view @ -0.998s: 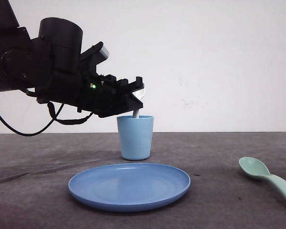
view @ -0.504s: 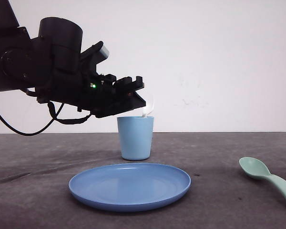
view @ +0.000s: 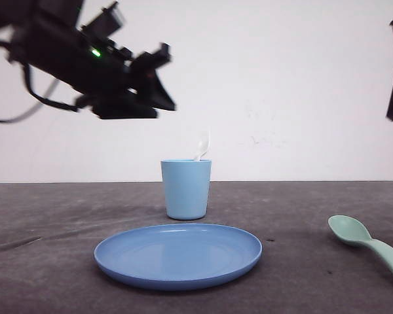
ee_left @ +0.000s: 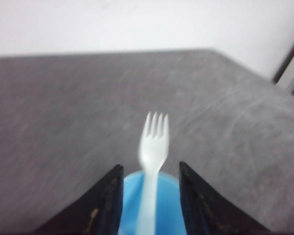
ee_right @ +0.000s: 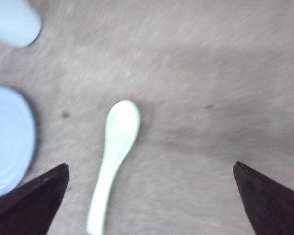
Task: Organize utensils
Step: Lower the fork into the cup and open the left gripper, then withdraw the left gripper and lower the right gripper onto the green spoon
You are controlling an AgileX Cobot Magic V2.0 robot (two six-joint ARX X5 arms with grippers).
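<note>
White fork standing handle-down in the light blue cup, tines up, leaning toward the cup's right rim. Seen from the left wrist, tines pointing up between the two dark fingers, untouched by either. One utensil judged done.

Mint-green spoon lying flat on the grey table, at the right, bowl toward the cup, handle running toward the near right corner. Well apart from cup and round blue plate. In the right wrist view, spoon left of centre between the finger tips, bowl farthest from the camera, handle nearest.

Left gripper raised above and left of the cup, clear of the fork, jaws spread and empty. Right gripper hovering over the spoon, jaws spread wide, nothing between them; a dark part of that arm at the right edge of the front view.

Step in hand, as judged: fetching the spoon with the right arm. Best done by descending straight, bringing the handle midway between the fingers, closing across the narrow handle rather than the broad bowl. Thin, light plastic flat on the table: likely to skid or flip if one finger lands first, so fingertips down to the surface on both sides before squeezing. Afterwards, lifting high enough to clear the cup rim, tipping the handle down, and entering beside the fork without knocking it or the cup.
</note>
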